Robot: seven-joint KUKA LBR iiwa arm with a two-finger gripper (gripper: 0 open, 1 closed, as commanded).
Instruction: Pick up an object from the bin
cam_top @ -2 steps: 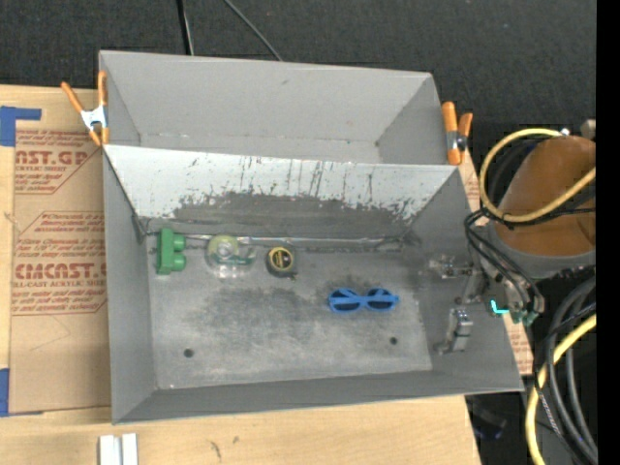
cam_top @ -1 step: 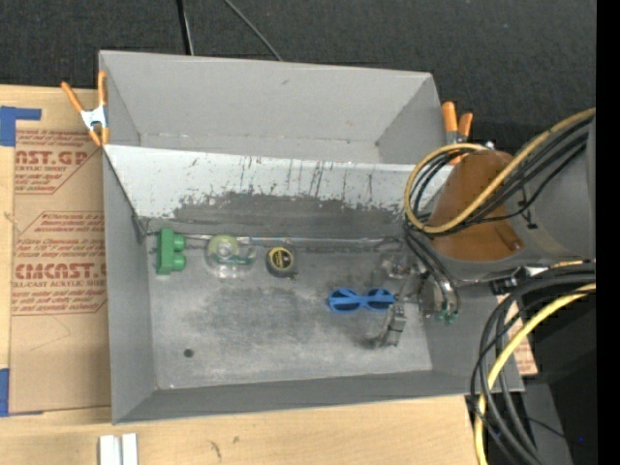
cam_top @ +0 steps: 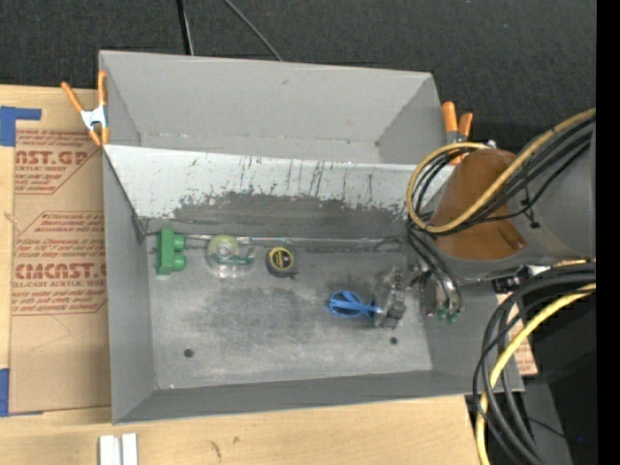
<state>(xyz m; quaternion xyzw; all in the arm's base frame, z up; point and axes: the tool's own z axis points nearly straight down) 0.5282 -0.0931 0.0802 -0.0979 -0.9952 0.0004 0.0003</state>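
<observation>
At the lower right of the bin, the gripper sits low against the blue thing; how wide it stands I cannot tell. Likely the grasp step; next needs a firm clamp, then lift.

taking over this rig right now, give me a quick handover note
Tool: low in the grey metal bin, right side of its floor, just right of the small blue plastic piece; cannot tell whether it grips it.
Others, along the back wall: green plastic block at left, clear round piece, small dark round piece with yellow.
Done: nothing lifted out.
Left: secure one thing and raise it.
</observation>
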